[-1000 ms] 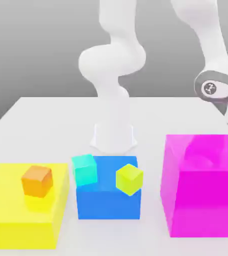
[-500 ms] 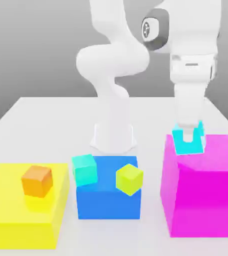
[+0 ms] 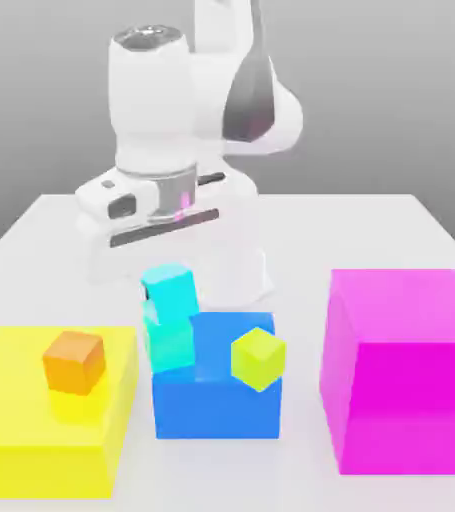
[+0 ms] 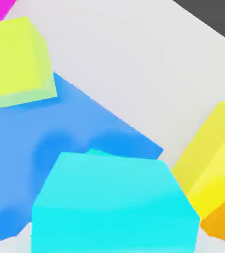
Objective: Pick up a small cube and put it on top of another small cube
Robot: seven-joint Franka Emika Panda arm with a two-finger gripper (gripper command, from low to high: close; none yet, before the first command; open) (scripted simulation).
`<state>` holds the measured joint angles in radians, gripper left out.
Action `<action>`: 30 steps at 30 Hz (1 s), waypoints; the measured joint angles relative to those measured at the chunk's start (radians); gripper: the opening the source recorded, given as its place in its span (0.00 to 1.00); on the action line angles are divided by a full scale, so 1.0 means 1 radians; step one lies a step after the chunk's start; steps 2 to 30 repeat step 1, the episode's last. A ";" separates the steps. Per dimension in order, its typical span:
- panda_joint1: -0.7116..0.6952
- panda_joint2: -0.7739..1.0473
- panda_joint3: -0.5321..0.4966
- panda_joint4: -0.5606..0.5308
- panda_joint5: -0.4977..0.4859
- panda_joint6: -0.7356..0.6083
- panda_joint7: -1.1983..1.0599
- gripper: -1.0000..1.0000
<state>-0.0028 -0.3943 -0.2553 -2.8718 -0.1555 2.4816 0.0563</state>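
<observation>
With its bright sky-cyan small cube (image 3: 170, 291) seated squarely atop the teal-green small cube (image 3: 170, 345) on the blue block (image 3: 216, 400), the end effector (image 3: 161, 268) hovers close; finger spread cannot be told.

You have the small cube (image 3: 170, 291) stacked on another small cube (image 3: 170, 345) atop the middle block (image 3: 216, 400) — a third cube (image 3: 258, 358) sits beside them, toward the exterior view's right.

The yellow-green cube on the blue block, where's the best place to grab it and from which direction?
Come from above and close on two opposite upright faces of the yellow-green cube. It sits flat on the blue block, top clear, the stacked cubes off to the exterior view's left.
</observation>
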 joint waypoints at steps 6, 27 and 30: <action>0.000 0.000 0.000 0.000 0.000 0.000 0.000 1.00; 0.000 0.000 0.000 0.000 0.000 0.000 0.000 1.00; 0.000 0.000 0.000 0.000 0.000 0.000 0.000 1.00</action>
